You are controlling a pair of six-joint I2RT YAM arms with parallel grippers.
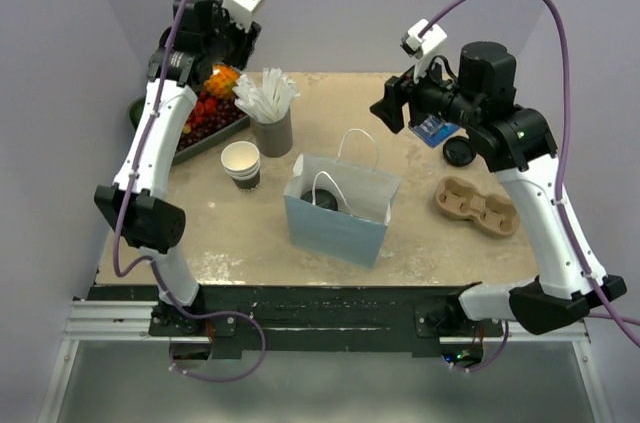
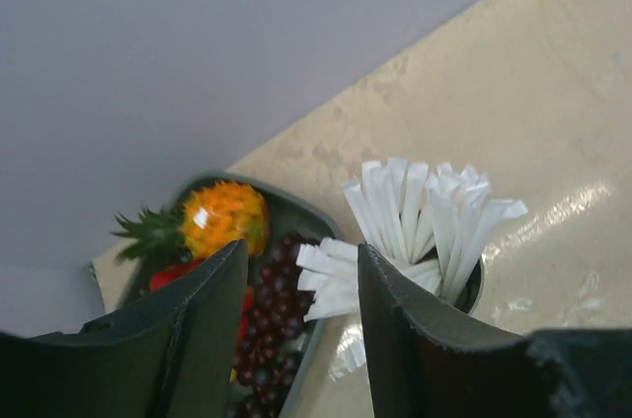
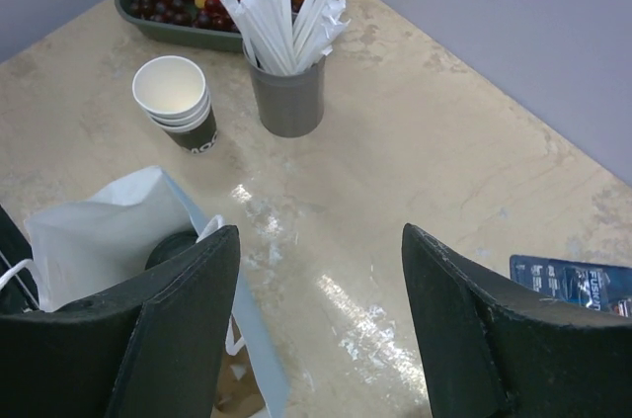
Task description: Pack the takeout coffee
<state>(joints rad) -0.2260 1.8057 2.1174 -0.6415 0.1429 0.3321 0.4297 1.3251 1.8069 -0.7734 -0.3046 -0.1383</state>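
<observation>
The takeout coffee [image 1: 325,199] stands inside the pale blue paper bag [image 1: 335,231] at the table's middle, and only its round black lid shows. In the right wrist view that lid [image 3: 174,244] peeks from the bag [image 3: 99,230], partly behind my own finger. My right gripper [image 3: 319,232] hovers open over bare table to the right of the bag, holding nothing; the top view shows it [image 1: 388,106] at the back right. My left gripper [image 2: 302,250] hangs at the back left, above the gap between fruit tray and stick cup. Its jaws stand apart with nothing between them.
A grey cup of white sticks [image 1: 272,128] [image 2: 425,215] [image 3: 286,97] stands beside a stack of lidless cups [image 1: 241,164] [image 3: 176,102]. The fruit tray [image 1: 190,148] [image 2: 296,209] fills the back left corner. A cardboard cup carrier [image 1: 476,206], a loose black lid [image 1: 458,151] and a blue packet [image 1: 432,130] [image 3: 568,280] lie at the right.
</observation>
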